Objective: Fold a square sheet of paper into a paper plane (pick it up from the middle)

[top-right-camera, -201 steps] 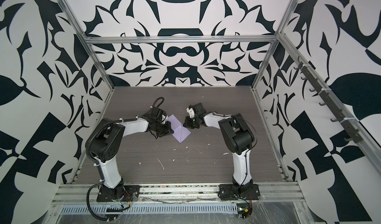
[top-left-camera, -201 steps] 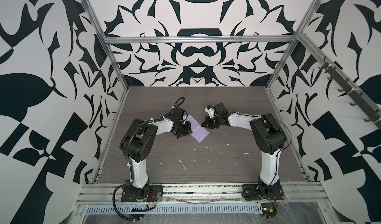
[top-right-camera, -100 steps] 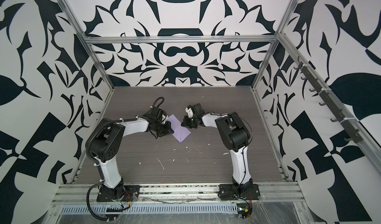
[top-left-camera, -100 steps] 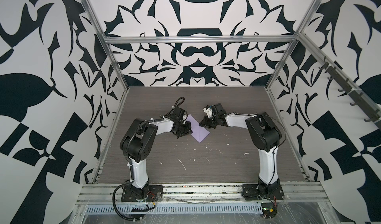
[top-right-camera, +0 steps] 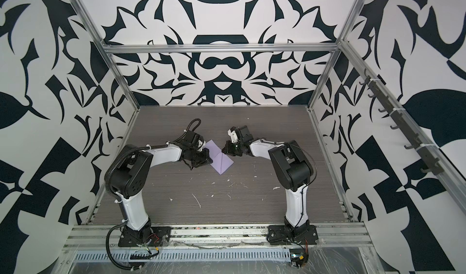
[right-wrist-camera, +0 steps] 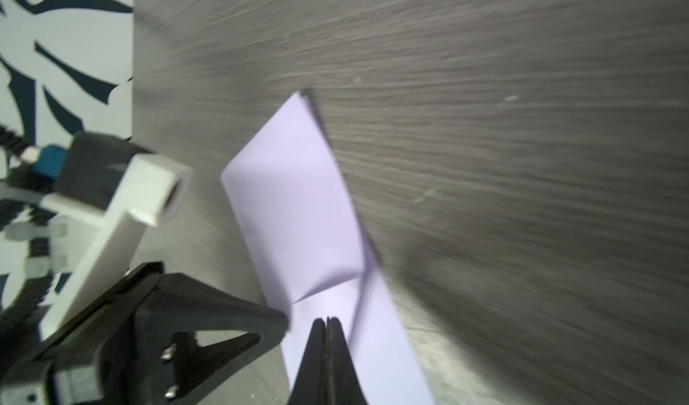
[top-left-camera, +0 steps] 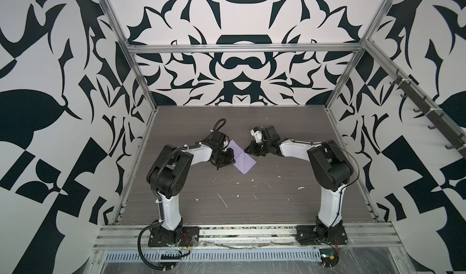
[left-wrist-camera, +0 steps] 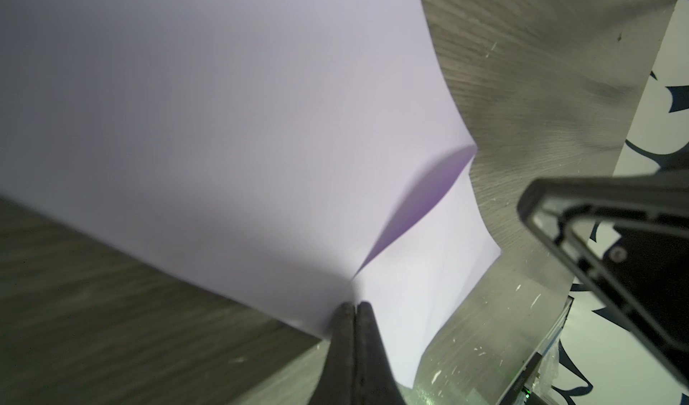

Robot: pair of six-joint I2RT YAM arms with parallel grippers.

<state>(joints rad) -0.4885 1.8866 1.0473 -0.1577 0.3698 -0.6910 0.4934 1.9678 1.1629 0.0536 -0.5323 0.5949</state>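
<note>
**Item 1: left gripper (top-left-camera: 230,158).** Stood at the left edge of the paper, jaws closed tight together. In the left wrist view its tips (left-wrist-camera: 354,307) met the near edge of the sheet, just where a raised flap opened. Whether they pinched a layer or only pressed on it could not be told. Judged purpose: anchoring that side so the sheet would not slide during creasing.

**Item 2: square sheet of paper (top-left-camera: 244,159).** Lilac, lying on the table (top-left-camera: 277,209) between the two grippers, toward the back of the middle. It was no longer flat. A centre crease showed in both top views (top-right-camera: 221,159), and one flap stood slightly lifted, with darker purple in its shadow (left-wrist-camera: 421,205). Judged an early fold, far from a finished plane.

**Item 3: right gripper (top-left-camera: 248,150).** Stood at the middle of the paper's upper-right edge, jaws likewise shut. In the right wrist view its tips (right-wrist-camera: 327,323) rested over the sheet (right-wrist-camera: 298,205), with paper showing on both sides of them, so it looked to be pressing down rather than holding. Judged purpose: flattening or running a crease.

**Item 4: white flecks (top-left-camera: 223,201).** Scattered on the near table, well apart from the paper and playing no part.
</note>
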